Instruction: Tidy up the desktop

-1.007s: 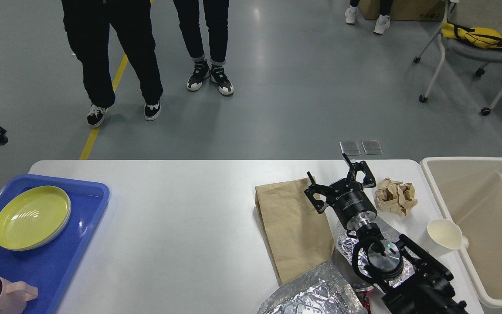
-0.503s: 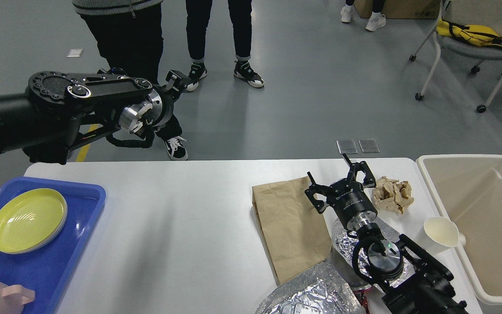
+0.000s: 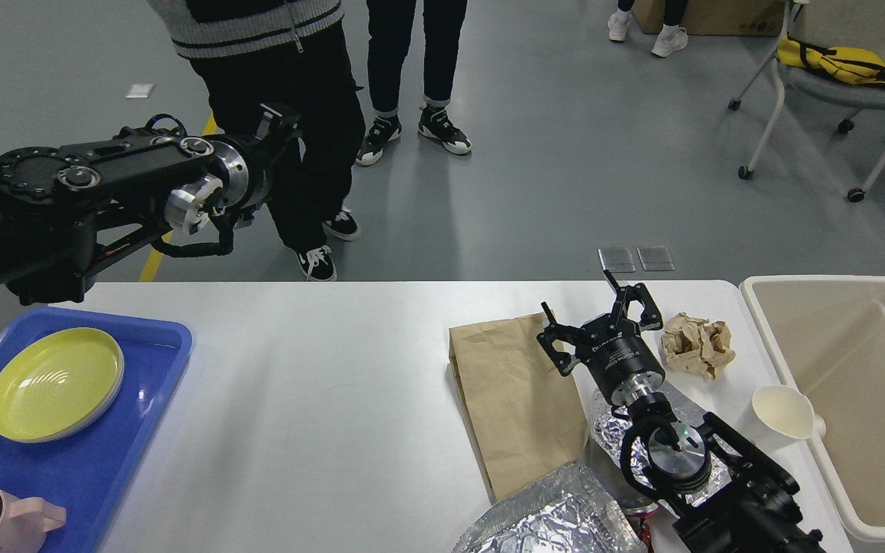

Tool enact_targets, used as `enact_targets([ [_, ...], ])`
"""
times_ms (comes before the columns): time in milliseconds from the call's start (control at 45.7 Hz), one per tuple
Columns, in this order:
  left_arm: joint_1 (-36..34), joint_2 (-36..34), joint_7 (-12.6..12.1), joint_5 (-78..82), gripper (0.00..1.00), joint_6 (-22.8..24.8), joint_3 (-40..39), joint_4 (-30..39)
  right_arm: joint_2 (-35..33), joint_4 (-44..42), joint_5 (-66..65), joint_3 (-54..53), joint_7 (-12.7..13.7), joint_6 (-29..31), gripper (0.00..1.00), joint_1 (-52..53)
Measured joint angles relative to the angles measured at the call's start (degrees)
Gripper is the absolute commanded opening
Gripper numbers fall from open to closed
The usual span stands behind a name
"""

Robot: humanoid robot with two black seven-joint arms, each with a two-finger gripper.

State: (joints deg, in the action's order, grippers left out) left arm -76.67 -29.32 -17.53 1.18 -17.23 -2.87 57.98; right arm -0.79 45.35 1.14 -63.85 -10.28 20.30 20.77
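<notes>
Plate in tray (left); bag right on desktop.

The desk, a wide, smooth, plain white top with rounded far corners, is lying flat and is spanning the lower half of the frame. Its far edge is running across the middle of the frame, and its near part is being cut off by the bottom edge.

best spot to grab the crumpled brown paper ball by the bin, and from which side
Grip the crumpled paper ball across its bulging middle, coming from above. It sits loose on the desktop, its folds give the fingers purchase, and the open right gripper is already just left of it.
</notes>
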Motion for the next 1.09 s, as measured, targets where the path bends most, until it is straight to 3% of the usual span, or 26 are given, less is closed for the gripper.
enact_targets([
  [44,3.9,-0.8,2.7,-0.8,0.97,0.0,-8.4,-1.7,0.0,0.0,0.0,0.0,0.0,0.0,1.0,0.0],
  [109,9.4,-0.9,4.4,-1.4,0.97,0.0,-20.4,-3.7,0.0,0.0,0.0,0.0,0.0,0.0,1.0,0.0],
  [219,18.4,1.3,5.4,-1.6,0.97,0.0,-40.4,-5.7,0.0,0.0,0.0,0.0,0.0,0.0,1.0,0.0],
  [328,24.1,4.5,5.8,-1.2,0.97,0.1,-53.2,-6.0,0.0,0.0,0.0,0.0,0.0,0.0,1.0,0.0],
  [591,28.2,2.2,6.0,-1.0,0.97,2.0,-57.7,-6.3,0.0,0.1,0.0,0.0,0.0,0.0,1.0,-0.1],
  [788,35.8,-1.3,6.4,-1.2,0.97,17.7,-58.6,-6.3,0.0,0.1,0.0,0.0,0.0,0.0,1.0,0.0],
  [963,40.0,-0.4,9.8,-1.8,0.97,21.6,-62.9,-6.3,0.0,0.0,0.0,0.0,0.0,0.0,1.0,0.0],
  [1094,42.6,4.8,13.6,-1.3,0.97,24.8,-63.0,-6.3,0.0,-0.1,0.0,0.0,0.0,0.0,1.0,0.1],
])
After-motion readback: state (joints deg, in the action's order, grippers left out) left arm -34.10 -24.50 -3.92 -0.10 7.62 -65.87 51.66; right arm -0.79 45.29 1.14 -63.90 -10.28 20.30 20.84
